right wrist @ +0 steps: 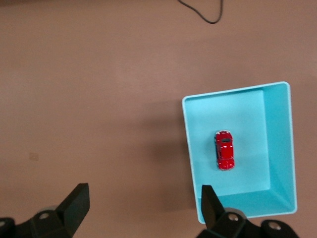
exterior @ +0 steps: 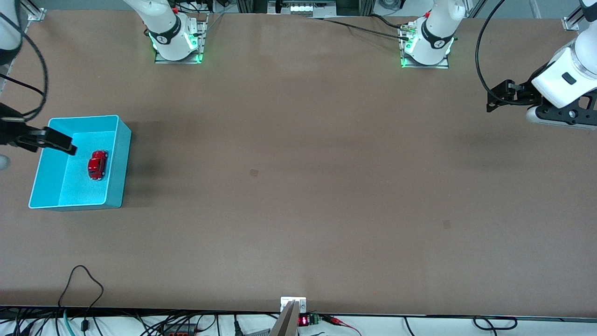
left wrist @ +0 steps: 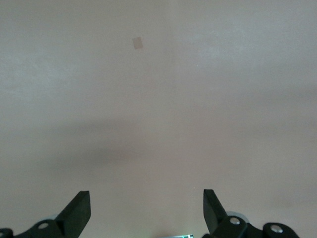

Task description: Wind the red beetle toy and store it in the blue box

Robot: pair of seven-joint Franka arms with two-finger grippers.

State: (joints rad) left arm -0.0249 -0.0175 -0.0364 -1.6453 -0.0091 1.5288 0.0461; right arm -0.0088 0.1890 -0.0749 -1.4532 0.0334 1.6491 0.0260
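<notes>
already stowed: red beetle toy (exterior: pixel 97 164) inside blue box (exterior: pixel 119 161), frame's left; left gripper (left wrist: pixel 146 210) and right gripper (right wrist: pixel 143 206) both spread, empty.

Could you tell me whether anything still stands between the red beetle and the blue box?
Nothing does: the beetle already lies inside the box. The right tool hangs open over the box's rim, holding nothing.

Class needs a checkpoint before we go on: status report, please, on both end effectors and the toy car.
Left end effector open, over bare table. Right end effector open, above the box's edge. Toy car lying in the blue box. Nothing in the way.
</notes>
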